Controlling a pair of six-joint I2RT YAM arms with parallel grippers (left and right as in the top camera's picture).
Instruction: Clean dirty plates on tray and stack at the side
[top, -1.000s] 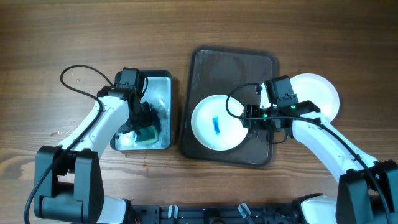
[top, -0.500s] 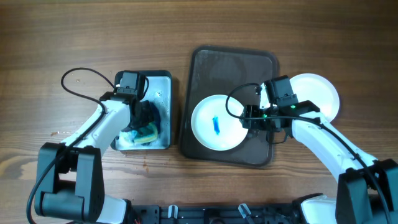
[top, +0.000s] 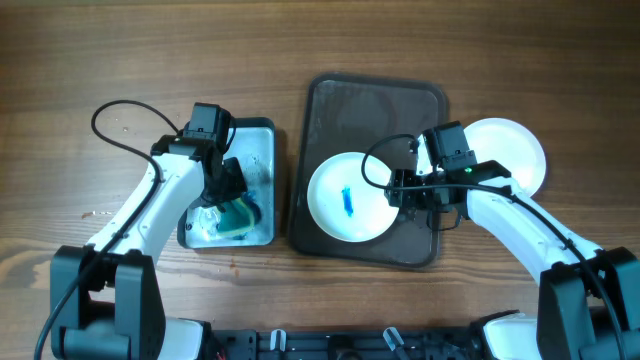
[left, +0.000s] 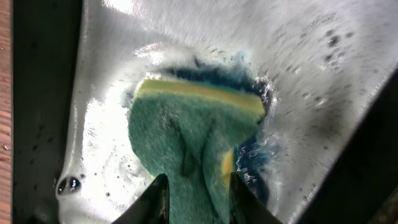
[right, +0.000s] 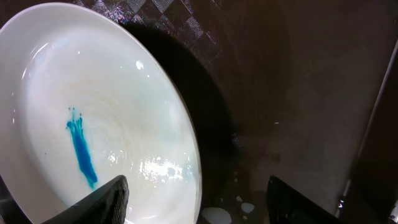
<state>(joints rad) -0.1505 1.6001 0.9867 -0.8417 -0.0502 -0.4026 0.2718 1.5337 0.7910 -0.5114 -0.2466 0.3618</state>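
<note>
Your left tool (top: 228, 192) is down in the small grey tray (top: 262, 135), left of the middle of the counter (top: 100, 60). Its fingers (left: 158, 199) are pinching the green-and-yellow sponge (left: 186, 130) (wet, with blue-tinged water pooled round it). The brown tray (top: 375, 100) lies just to the right, around the counter's middle. The dirty plate (top: 348, 196), with a blue smear (right: 81, 149) at its centre, sits in the brown tray's left part, toward the counter's near edge. Your right tool (top: 405, 190) is spread wide at that plate's right rim, one finger over the plate and the other over bare tray. A second plate (top: 515, 150), plain white where it shows, rests on the counter just beside the brown tray's right edge, partly under your right arm (top: 530, 225).
</note>
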